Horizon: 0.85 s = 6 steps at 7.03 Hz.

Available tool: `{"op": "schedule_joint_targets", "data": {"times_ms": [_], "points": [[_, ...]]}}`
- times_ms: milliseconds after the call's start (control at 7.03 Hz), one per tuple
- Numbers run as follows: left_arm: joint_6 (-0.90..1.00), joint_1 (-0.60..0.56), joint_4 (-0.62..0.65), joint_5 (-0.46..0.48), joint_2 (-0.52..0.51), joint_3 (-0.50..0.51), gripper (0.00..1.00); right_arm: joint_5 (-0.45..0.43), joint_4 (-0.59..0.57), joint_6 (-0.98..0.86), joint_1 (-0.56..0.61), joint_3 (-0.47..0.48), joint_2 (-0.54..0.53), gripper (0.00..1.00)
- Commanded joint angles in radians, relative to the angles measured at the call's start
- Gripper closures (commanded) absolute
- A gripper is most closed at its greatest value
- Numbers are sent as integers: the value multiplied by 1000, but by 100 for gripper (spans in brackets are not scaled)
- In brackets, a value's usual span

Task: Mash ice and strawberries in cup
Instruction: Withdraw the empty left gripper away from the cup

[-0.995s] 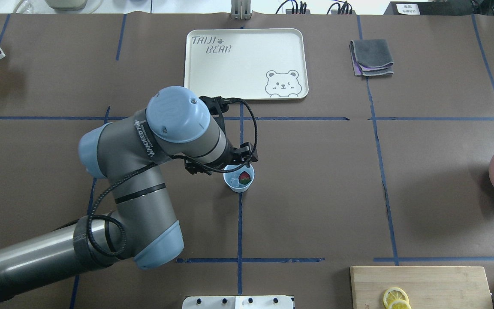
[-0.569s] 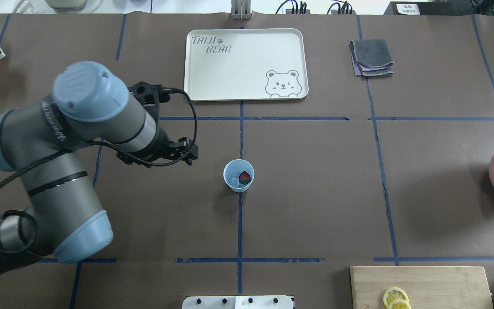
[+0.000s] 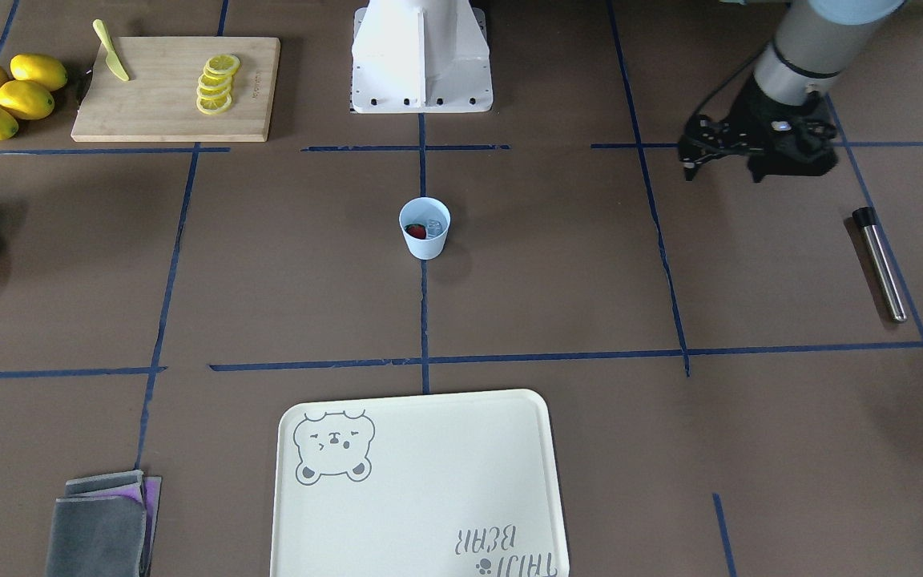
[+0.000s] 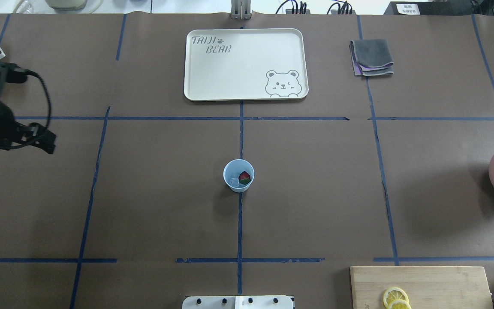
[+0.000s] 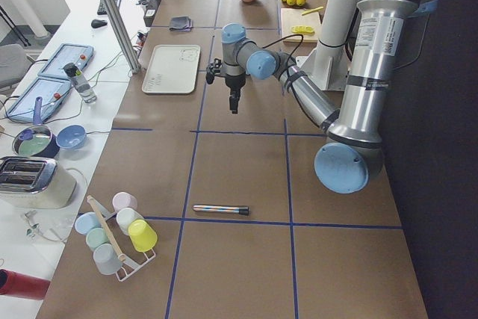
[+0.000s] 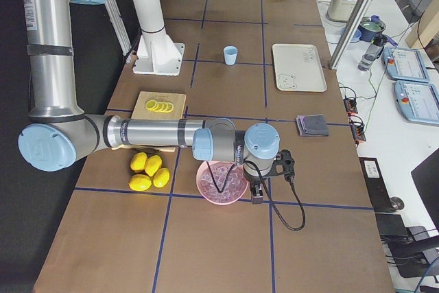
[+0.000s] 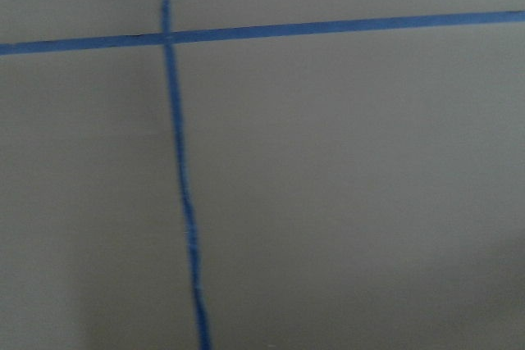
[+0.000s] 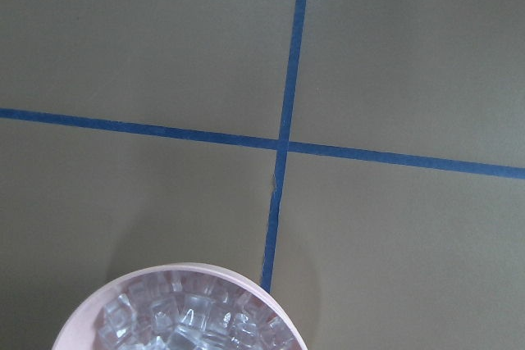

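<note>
The pale blue cup (image 4: 239, 185) stands upright at the middle of the table, also seen from the front (image 3: 425, 240). Inside it lie a red strawberry (image 4: 244, 177) and a clear ice cube (image 4: 233, 180). My left gripper (image 3: 790, 162) hangs over bare table far to the robot's left of the cup, with nothing seen in it; its jaws are wide open. My right gripper (image 6: 255, 195) hovers at the pink bowl (image 6: 221, 183) full of ice; its jaws are wide open too.
A metal rod with a black tip (image 3: 878, 264) lies near the left gripper. A cream tray (image 4: 245, 64) and a folded grey cloth (image 4: 372, 58) lie at the far side. A board with lemon slices (image 3: 177, 88) and whole lemons (image 3: 9, 94) are near the robot base.
The left arm has swung away from above the cup to the left edge of the overhead view. The cup, strawberry and ice have stayed put.
</note>
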Motion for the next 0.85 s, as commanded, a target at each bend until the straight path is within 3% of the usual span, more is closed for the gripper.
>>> {"op": "schedule_joint_targets", "data": {"times_ms": [0,142,427,711], "points": [[236,-156,-7,-19,84,78,0,3,0,-1,-2,0,4,0],[289,-191,-78,-20,87,166,0,2,26,-4,-3,-5,3,0],[334,-242,-403,-81,136,405,0,0,56,-2,-3,-7,-2,0],[336,-256,-571,-83,133,579,0,-1,56,-2,-3,-8,-2,0]]}}
